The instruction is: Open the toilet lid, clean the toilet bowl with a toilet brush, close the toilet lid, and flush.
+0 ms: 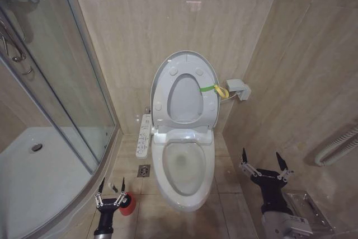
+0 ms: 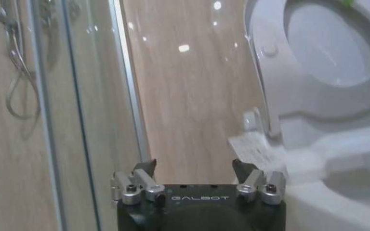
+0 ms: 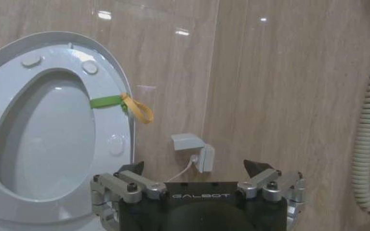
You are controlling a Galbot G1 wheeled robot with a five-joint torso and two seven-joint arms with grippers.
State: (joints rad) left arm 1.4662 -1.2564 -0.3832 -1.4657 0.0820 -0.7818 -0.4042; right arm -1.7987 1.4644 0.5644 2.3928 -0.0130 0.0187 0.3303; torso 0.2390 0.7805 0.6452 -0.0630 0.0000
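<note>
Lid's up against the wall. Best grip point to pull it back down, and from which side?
Take the yellow-green strap loop on the toilet lid's right edge. It sticks out clear of the glossy cover, which leans upright against the wall. Come in from the robot's right with the right gripper, already open on that side.

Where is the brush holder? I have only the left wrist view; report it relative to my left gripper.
Observer: In the head view, the red holder cup sits right beside the open left gripper, left of the toilet bowl.
Operator: Report the right gripper.
Observer: The right gripper hangs open on the bowl's right side, holding nothing.
Operator: Confirm the lid's strap.
Observer: A yellow-green strap loops off the right edge of the raised toilet lid.
</note>
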